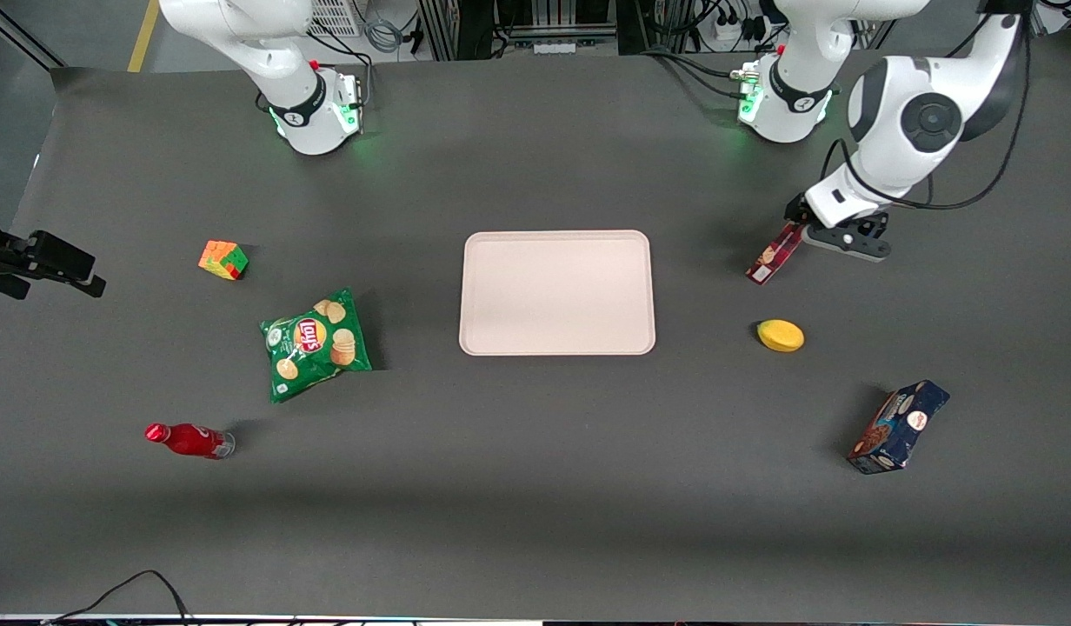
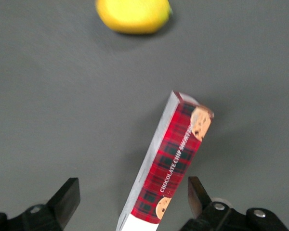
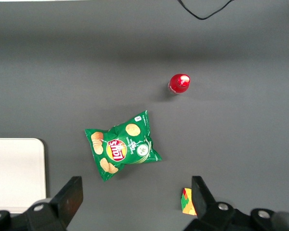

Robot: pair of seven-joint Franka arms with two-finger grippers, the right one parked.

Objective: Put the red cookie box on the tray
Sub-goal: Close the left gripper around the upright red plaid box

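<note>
The red cookie box (image 1: 774, 254) lies on the dark worktop (image 1: 535, 487) toward the working arm's end, well apart from the tray (image 1: 557, 292), which sits in the middle of the worktop. One end of the box reaches in under the claw (image 1: 801, 231); the other end points out toward the front camera and toward the tray. From the wrist camera, the box (image 2: 168, 166) runs lengthwise between the two black fingers (image 2: 198, 192), closer to one of them than to the other, with dark gaps showing on both sides, so the claw (image 2: 132, 195) is spread and not pinching anything. The plaid face with its cookie pictures and white lettering is up, and a pale narrow side shows along one edge.

The left arm bends down from its base, its big white joint raised above the worktop, with the wrist still well above the box's end.

A yellow lemon-like fruit (image 1: 780, 335) lies nearer the front camera than the box, a little apart from it; it shows in the wrist view too (image 2: 133, 15). Nearer the camera again stands a dark-blue cookie box (image 1: 899, 426).
</note>
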